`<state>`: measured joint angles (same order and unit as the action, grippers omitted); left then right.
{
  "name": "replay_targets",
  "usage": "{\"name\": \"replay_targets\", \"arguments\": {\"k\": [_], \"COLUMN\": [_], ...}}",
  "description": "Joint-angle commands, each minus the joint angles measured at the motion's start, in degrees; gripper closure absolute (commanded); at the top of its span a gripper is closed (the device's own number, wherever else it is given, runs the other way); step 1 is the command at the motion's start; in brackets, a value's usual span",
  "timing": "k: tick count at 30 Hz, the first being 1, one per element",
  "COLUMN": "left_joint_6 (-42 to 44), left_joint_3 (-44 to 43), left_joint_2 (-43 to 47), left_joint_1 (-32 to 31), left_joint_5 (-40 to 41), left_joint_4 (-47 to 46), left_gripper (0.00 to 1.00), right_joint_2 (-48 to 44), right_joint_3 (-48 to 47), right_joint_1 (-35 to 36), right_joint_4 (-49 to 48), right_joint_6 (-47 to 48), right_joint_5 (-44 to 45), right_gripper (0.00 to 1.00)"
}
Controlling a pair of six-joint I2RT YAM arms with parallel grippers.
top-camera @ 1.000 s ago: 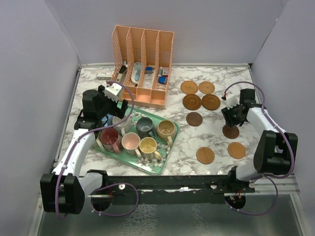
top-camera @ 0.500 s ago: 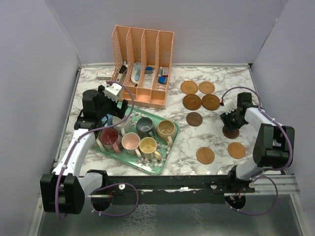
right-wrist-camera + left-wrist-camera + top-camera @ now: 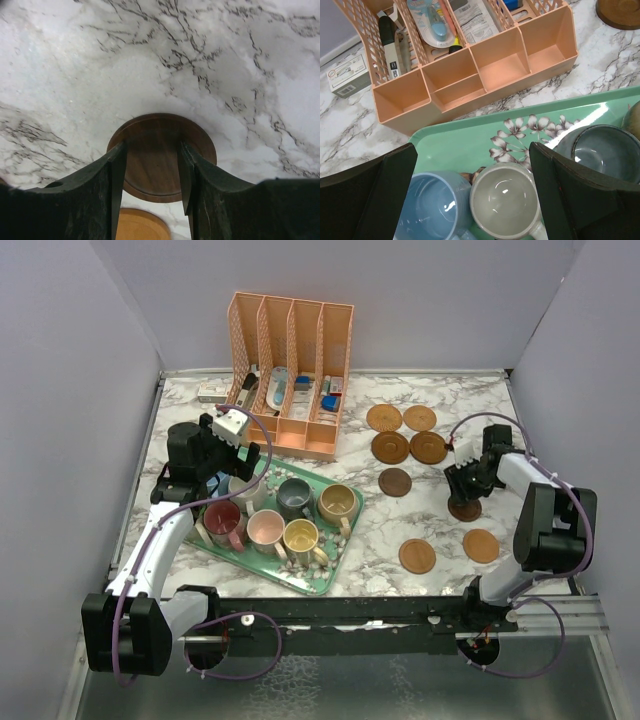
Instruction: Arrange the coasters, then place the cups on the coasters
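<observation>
White link shells and chunky black joint housings on the left arm (image 3: 150, 550) and the right arm (image 3: 520, 472). Thin purple cables (image 3: 116, 630) looped along both and under the black base rail (image 3: 350, 615). White camera box (image 3: 232, 424) at the left wrist. Matte black, broad jaws.

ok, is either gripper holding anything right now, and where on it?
Nothing. Left gripper hangs open over the cups on the tray. Right gripper's jaws stand apart over the dark coaster, which lies flat, wider than their gap.

Your left gripper (image 3: 476, 195) spread wide, arm reaching forward, your right gripper (image 3: 151, 172) angled downward, jaws partly apart
</observation>
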<state>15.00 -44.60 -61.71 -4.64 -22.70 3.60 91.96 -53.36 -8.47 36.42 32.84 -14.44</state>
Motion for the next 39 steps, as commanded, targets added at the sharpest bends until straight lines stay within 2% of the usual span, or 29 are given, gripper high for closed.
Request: {"name": "replay_targets", "arguments": {"k": [1, 13, 29, 39], "left_joint_6": [0.5, 0.9, 1.1, 1.2], "left_joint_3": [0.0, 0.1, 0.2, 0.3], "left_joint_2": [1.0, 0.7, 0.3, 0.8], "left_joint_1": [-0.3, -0.3, -0.3, -0.3], "left_joint_5": [-1.2, -1.3, -1.8, -2.0], "left_joint_4": [-0.8, -0.8, -0.7, -0.6], "left_gripper": [0.01, 0.01, 0.01, 0.01], "right_joint_2": [2.6, 7.8, -0.6, 2.0], "right_joint_3": [-2.3, -7.2, -6.7, -5.3], "right_joint_1": [0.3, 7.6, 6.9, 4.6], "right_joint_4": [1.1, -1.8, -1.8, -2.0], "right_joint_6": [-3.0, -8.7, -7.2, -4.1], "right_joint_5": [-8.0, -6.2, -1.5, 1.2], "right_gripper": [0.55, 0.60, 0.56, 0.57]}}
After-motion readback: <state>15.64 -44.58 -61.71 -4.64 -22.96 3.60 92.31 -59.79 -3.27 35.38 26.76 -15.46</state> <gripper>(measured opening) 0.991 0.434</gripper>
